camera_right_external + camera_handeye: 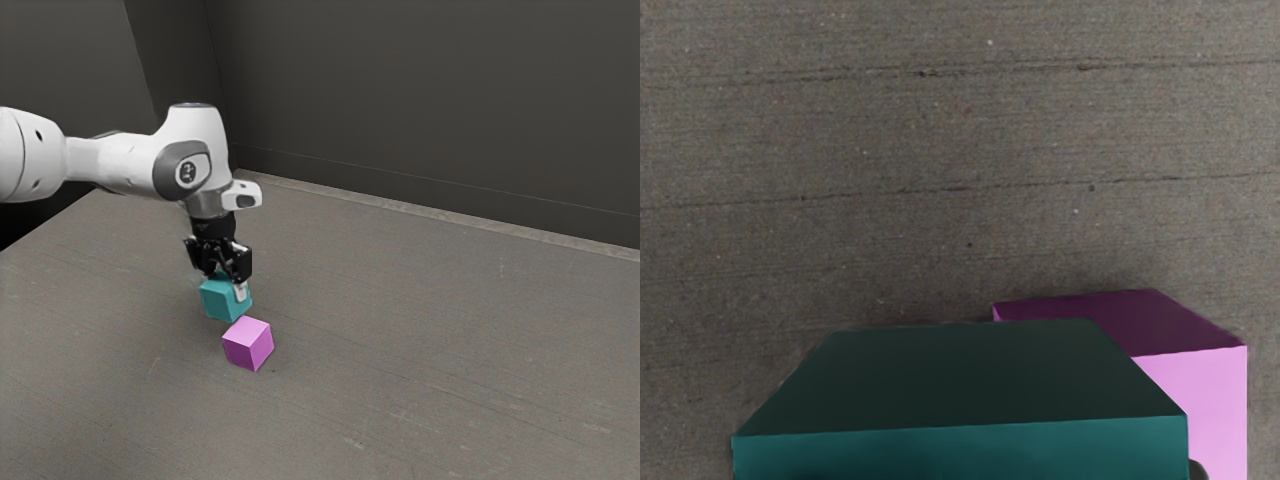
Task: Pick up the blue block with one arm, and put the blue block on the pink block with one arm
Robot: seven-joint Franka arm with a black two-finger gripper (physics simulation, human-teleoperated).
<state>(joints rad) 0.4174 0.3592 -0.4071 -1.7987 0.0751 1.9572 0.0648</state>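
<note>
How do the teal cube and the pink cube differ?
The teal cube is clamped in the claw; the pink cube is free, untouched. The teal cube hangs above the table; the pink cube rests on it. Both are plain cubes of similar size.

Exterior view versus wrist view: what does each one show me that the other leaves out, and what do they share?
Exterior view: the white arm, its end effector shut on the blue block, and the dark walls behind the table. Wrist view: a close look down past the held block, whose edge overlaps the pink block, plus thin cracks in the table. Shared: both blocks and the grey table.
</note>
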